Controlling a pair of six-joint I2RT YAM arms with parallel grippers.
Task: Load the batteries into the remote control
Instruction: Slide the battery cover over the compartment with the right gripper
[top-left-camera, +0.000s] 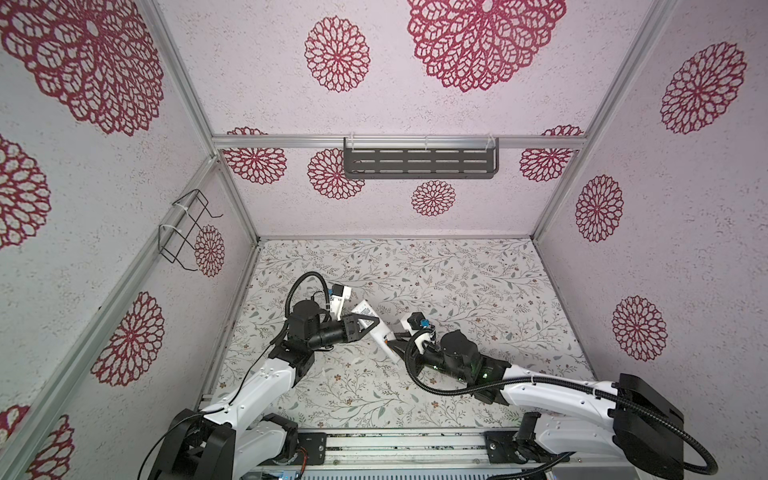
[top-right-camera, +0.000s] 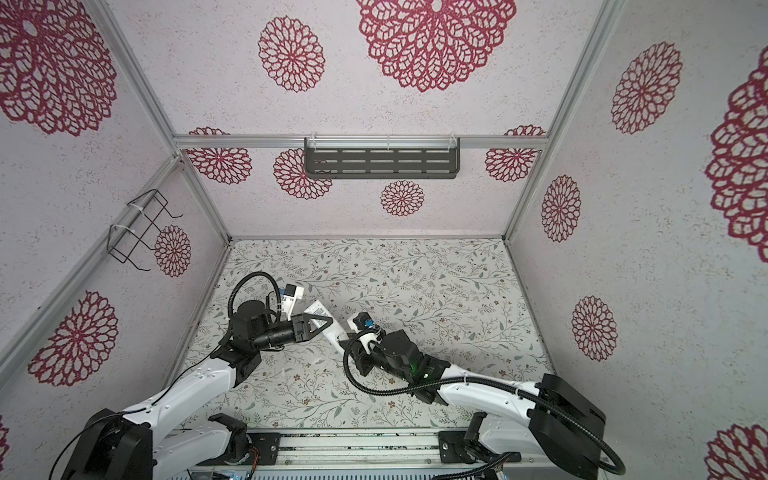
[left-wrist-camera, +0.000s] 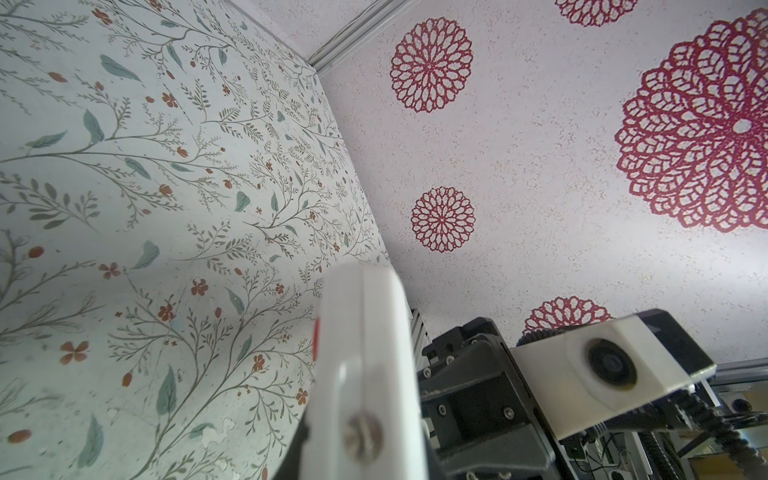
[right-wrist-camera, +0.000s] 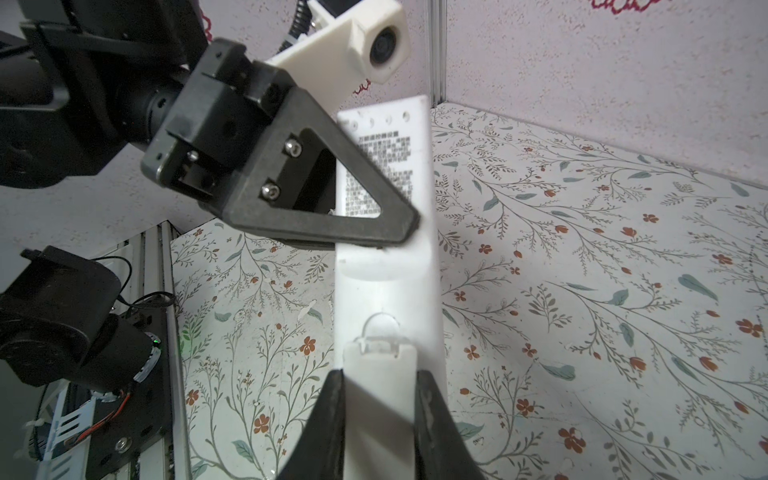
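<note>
Close before my wrist lens stands the remote control (left-wrist-camera: 365, 353), white, edge-on and blurred, with a red sliver on its flank. On one side of it spreads the flowered table (left-wrist-camera: 124, 208). Just beside it on the other side sit the right arm's black housing (left-wrist-camera: 478, 399) and white camera (left-wrist-camera: 615, 365), with the rosette wall (left-wrist-camera: 540, 166) beyond.

White remote control (right-wrist-camera: 386, 282), printed back showing

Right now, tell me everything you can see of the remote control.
The remote control is a long slim white plastic bar, back up, with a printed label near one end and a battery cover with a clear latch near the other. The left tool clamps its labelled end, the right tool its cover end.
</note>
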